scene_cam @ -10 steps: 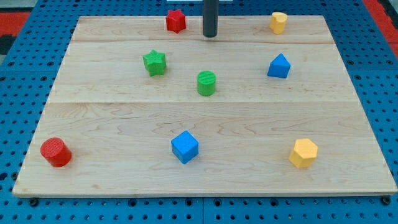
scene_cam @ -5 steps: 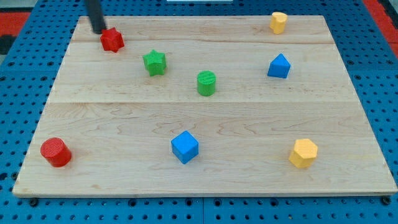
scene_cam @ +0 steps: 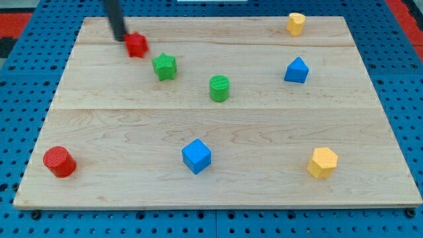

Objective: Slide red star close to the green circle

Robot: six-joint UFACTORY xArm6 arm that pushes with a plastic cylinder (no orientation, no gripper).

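The whole counter [scene_cam: 218, 125] is seen from one raised camera, tilted downward from beyond its near edge, with blue pegboard [scene_cam: 26, 99] framed around it.

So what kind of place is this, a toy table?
Likely a robot lab bench: a wooden board lies on a blue pegboard, small blocks are scattered on it, and my tip touches the red star.

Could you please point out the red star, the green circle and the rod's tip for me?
red star [scene_cam: 137, 45]: camera view, on its top face.
green circle [scene_cam: 219, 87]: camera view, middle of the cylinder.
my tip [scene_cam: 119, 38]: camera view, the rod's very end, at the red star's upper left.
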